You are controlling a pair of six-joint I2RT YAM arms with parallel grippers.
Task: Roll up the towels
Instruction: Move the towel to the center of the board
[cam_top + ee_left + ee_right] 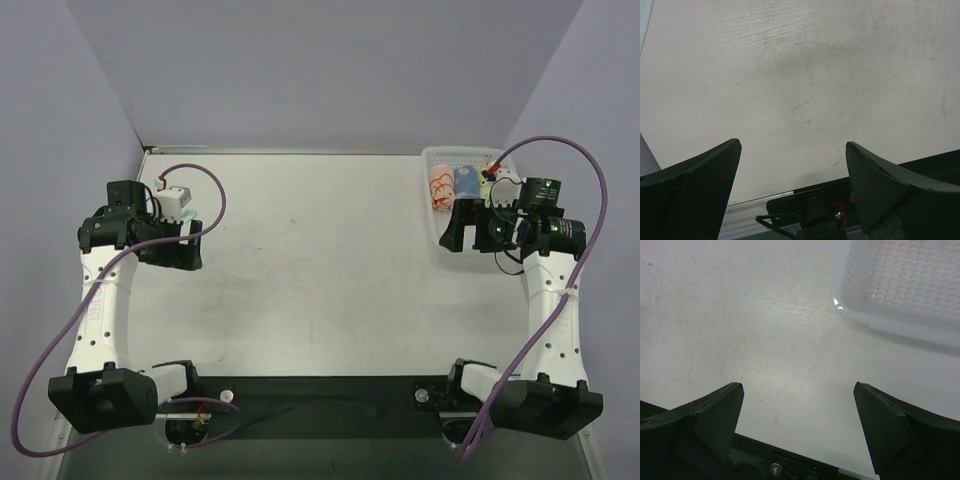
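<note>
Three rolled towels lie in the white basket [462, 151] at the back right: a white-and-orange one [439, 188], a blue one [466, 181] and a yellow one [487, 186]. A pale mint-green towel [643, 22] shows only as a sliver at the frame corner in the left wrist view, and from above it is mostly hidden under the left wrist [191, 213]. My left gripper [175, 258] [793, 145] hangs open over bare table at the far left. Just in front of the basket, my right gripper [472, 240] [798, 386] is open, with nothing between its fingers.
The slotted basket [900, 285] stands just beyond my right gripper, to its right in the right wrist view. Grey walls close in the table at the back and sides. The dark base rail [320, 395] with both arm bases runs along the near edge.
</note>
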